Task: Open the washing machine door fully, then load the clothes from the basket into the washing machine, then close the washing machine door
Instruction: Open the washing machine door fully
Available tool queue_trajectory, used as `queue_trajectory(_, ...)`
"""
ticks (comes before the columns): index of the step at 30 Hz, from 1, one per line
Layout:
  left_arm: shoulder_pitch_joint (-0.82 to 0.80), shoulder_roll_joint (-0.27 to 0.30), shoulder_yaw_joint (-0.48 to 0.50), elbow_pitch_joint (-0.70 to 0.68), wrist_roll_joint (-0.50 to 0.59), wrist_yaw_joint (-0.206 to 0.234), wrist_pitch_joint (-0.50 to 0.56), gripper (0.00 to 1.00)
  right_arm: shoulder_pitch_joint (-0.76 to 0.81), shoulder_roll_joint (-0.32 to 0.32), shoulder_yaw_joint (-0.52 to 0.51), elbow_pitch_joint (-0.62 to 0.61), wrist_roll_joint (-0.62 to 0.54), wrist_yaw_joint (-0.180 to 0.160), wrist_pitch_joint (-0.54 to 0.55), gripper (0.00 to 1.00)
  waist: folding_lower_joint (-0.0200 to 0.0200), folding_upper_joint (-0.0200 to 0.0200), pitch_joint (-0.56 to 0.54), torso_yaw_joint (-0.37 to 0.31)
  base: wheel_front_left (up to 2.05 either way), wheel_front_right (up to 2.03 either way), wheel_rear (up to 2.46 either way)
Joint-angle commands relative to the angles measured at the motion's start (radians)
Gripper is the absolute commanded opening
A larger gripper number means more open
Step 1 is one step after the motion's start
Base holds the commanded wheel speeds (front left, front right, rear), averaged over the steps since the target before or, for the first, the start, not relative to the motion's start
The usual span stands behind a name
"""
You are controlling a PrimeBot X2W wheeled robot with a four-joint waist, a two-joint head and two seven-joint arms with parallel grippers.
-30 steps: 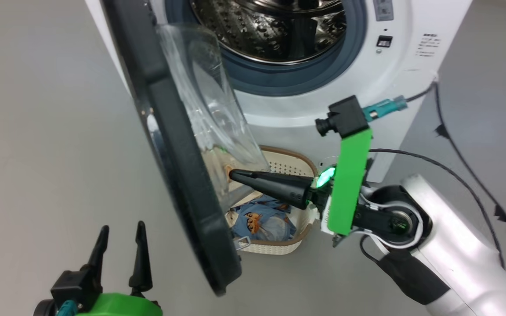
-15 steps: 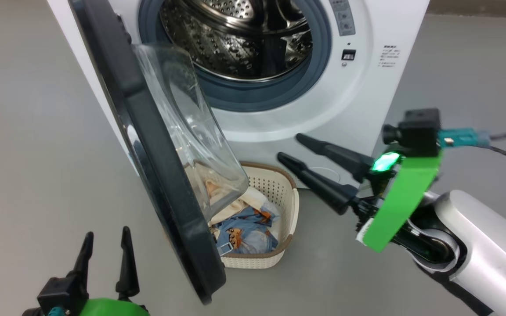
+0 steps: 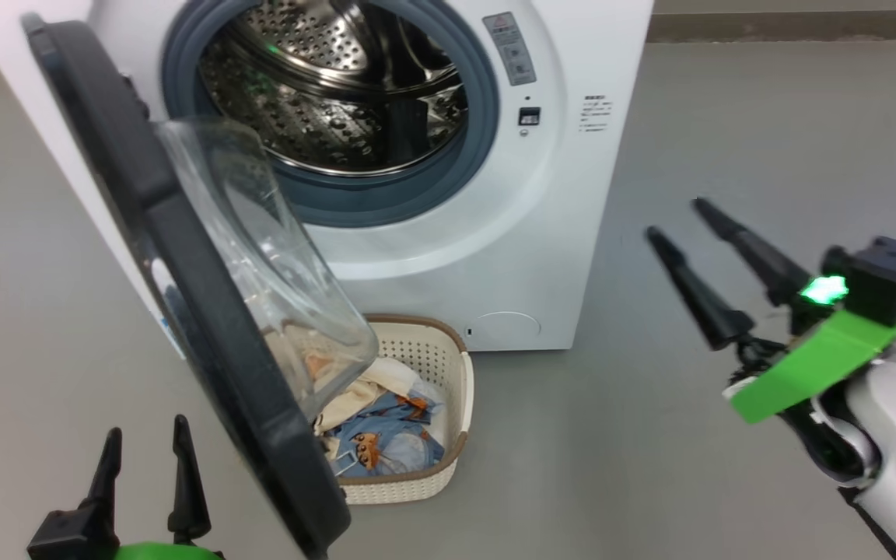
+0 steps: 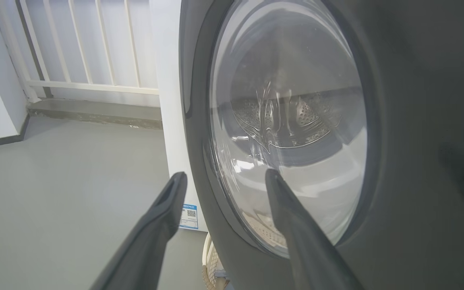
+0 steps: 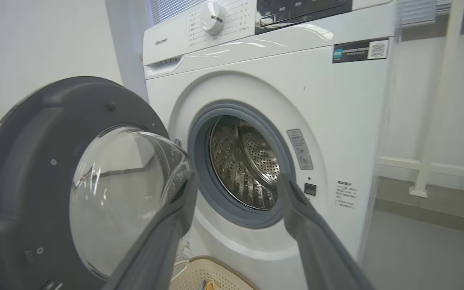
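washing machine door (image 3: 207,311) open, basket (image 3: 409,486) of clothes (image 3: 386,443) beneath, right hand (image 3: 675,218) spread

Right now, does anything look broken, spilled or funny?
Nothing is spilled or broken. One awkward thing: the washing machine door hangs half open above the basket, and its glass bowl sits over some of the clothes.

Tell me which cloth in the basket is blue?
The printed cloth with small orange figures, at the near end of the basket; the cream-white cloth lies behind it.
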Motion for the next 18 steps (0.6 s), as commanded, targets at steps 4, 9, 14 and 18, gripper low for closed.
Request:
queue_trajectory(4, -0.025, 0.013, 0.041, -0.031, 0.014, -0.012, -0.006, 1.0, 0.178, 0.074, -0.27, -0.046, -0.181, 0.002, -0.012, 1.0, 0.0, -0.0001, -0.01, -0.026, 0.0, 0.0, 0.0)
queue_trajectory(9, -0.025, 0.013, 0.047, -0.032, 0.015, -0.015, -0.006, 1.0, 0.386, 0.196, -0.476, -0.12, -0.358, 0.002, -0.012, 1.0, 0.0, -0.0001, -0.01, -0.018, 0.0, 0.0, 0.0)
queue_trajectory(14, -0.014, 0.013, 0.052, -0.033, 0.015, -0.013, -0.006, 1.0, 0.52, 0.282, -0.585, -0.153, -0.501, 0.002, -0.012, 1.0, 0.0, -0.0001, -0.013, -0.015, 0.0, 0.0, 0.0)
queue_trajectory(18, -0.007, 0.013, 0.053, -0.032, 0.019, -0.019, -0.006, 1.0, 0.569, 0.319, -0.637, -0.168, -0.563, 0.002, -0.012, 1.0, 0.0, -0.0001, -0.013, -0.01, 0.0, 0.0, 0.0)
